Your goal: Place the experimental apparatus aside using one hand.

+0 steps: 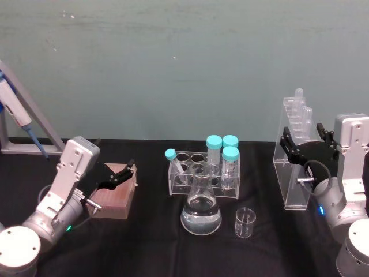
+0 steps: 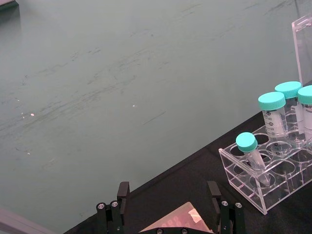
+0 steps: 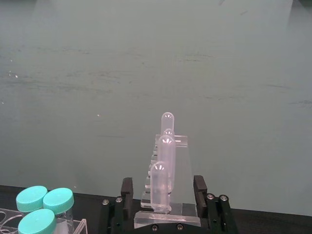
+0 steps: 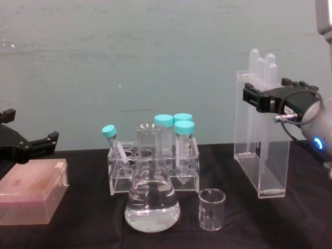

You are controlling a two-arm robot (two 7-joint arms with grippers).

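The tall clear acrylic stand (image 1: 297, 173) with long tubes stands on the black table at the right (image 4: 262, 155). My right gripper (image 1: 305, 138) is closing around its upper part, fingers not yet touching its sides (image 3: 163, 195). The conical flask (image 1: 201, 213) with clear liquid sits front centre (image 4: 152, 202). Just right of it is the small glass beaker (image 1: 245, 224), upright and empty (image 4: 212, 209). My left gripper (image 1: 124, 173) hovers open over a pink box, far from the labware.
A clear rack of teal-capped tubes (image 1: 202, 173) stands behind the flask (image 4: 155, 155). The pink box (image 1: 115, 196) lies at the left under the left gripper (image 2: 168, 195). A pipette on a metal frame (image 1: 17, 115) is at the far left. A green wall backs the table.
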